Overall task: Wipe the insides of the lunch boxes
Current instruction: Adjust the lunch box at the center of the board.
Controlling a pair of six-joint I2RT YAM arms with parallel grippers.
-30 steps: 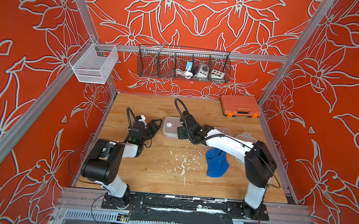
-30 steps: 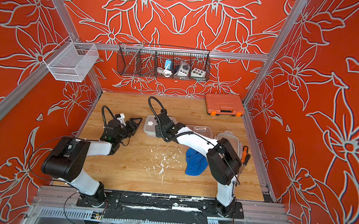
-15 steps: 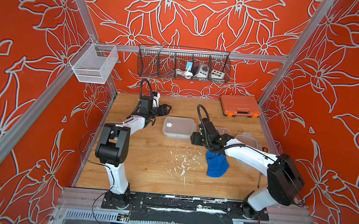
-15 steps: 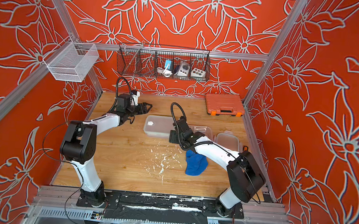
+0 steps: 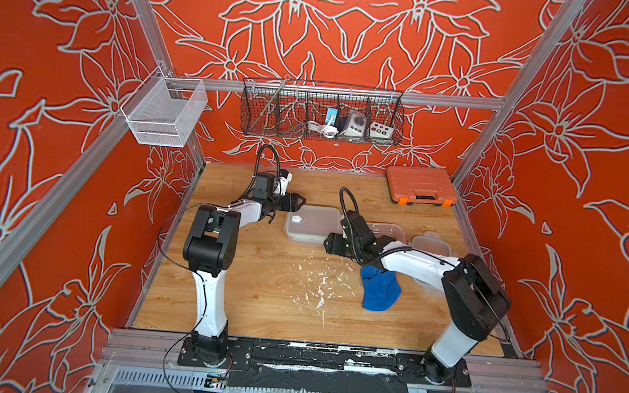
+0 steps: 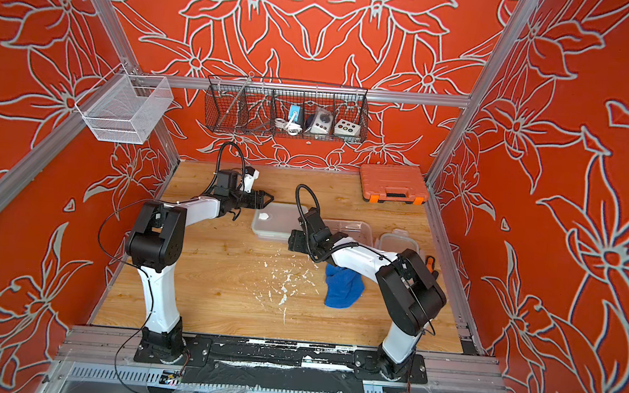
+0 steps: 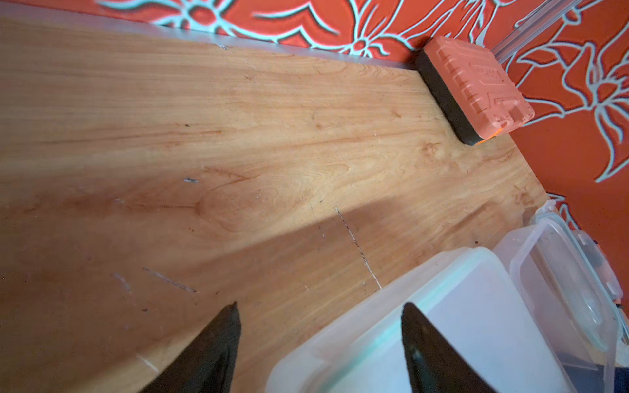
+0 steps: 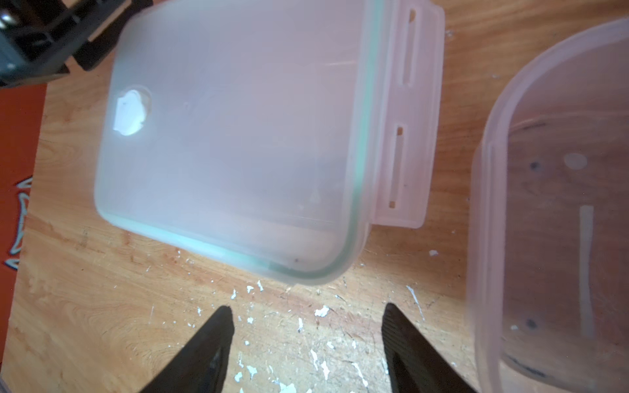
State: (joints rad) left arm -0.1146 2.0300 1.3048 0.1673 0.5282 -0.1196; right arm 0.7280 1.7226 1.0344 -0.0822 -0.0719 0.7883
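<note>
Left claw (image 7: 320, 306), right claw (image 8: 306, 306): jaws apart

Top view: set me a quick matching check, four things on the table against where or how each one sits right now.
Things:
1. cloth
2. case
3. lidded box
4. open box

Places or states:
A. far right corner of the table
B. lid on, in the middle of the far half
C. partly under the right arm
D. no lid, just right of the lidded box

Pairs: 1-C, 2-A, 3-B, 4-D.
</note>
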